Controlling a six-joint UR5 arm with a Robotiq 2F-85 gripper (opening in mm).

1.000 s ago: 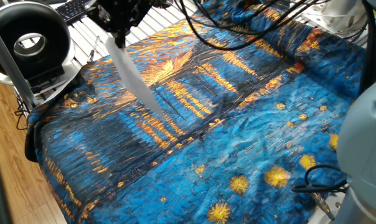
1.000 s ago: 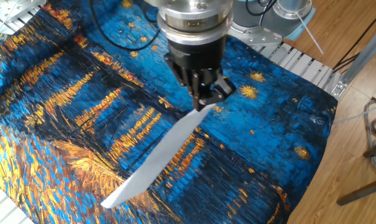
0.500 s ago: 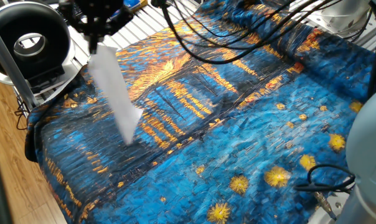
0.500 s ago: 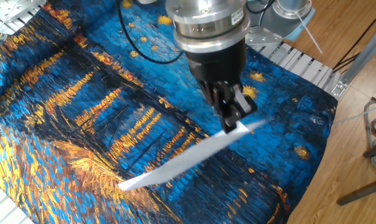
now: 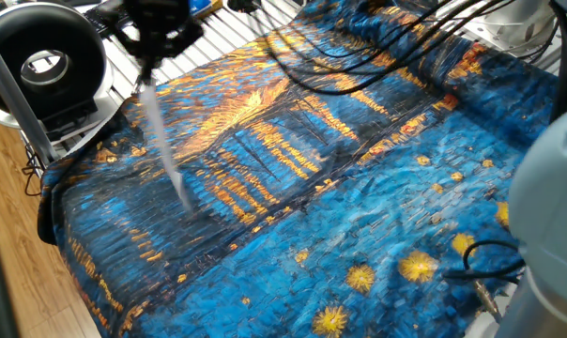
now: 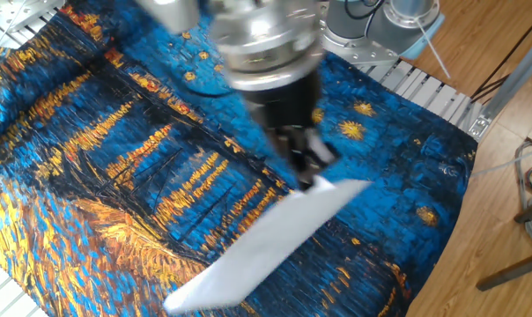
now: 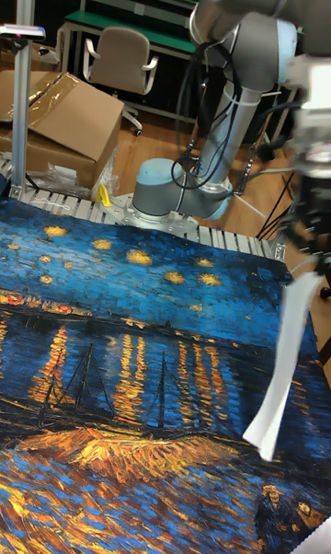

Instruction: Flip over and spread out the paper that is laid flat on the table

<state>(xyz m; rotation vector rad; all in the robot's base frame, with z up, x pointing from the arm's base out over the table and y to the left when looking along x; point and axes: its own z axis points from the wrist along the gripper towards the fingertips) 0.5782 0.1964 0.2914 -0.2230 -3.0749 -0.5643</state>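
The paper [image 5: 163, 141] is a white sheet hanging off the table [image 5: 359, 188], held by its top edge. My gripper [image 5: 150, 77] is shut on that edge above the cloth's far left part. In one fixed view the sheet shows almost edge-on, slanting down toward the cloth. The other fixed view shows my blurred gripper [image 6: 310, 176] above the paper [image 6: 266, 246], whose broad face slopes down to the lower left over the table [image 6: 90, 158]. In the tall view the paper [image 7: 280, 370] dangles below the gripper [image 7: 308, 273] near the right edge of the table [image 7: 110, 333].
A black ring-shaped device [image 5: 44, 61] stands off the table's left corner. Black cables [image 5: 359, 56] trail over the far cloth. The arm's base [image 7: 175, 190], a cardboard box [image 7: 60, 126] and a chair [image 7: 119, 57] lie beyond the white slatted surface [image 6: 424, 88].
The gripper carried the lifted paper toward the table's edge and turned it. In one fixed view the sheet went from broad face to nearly edge-on.
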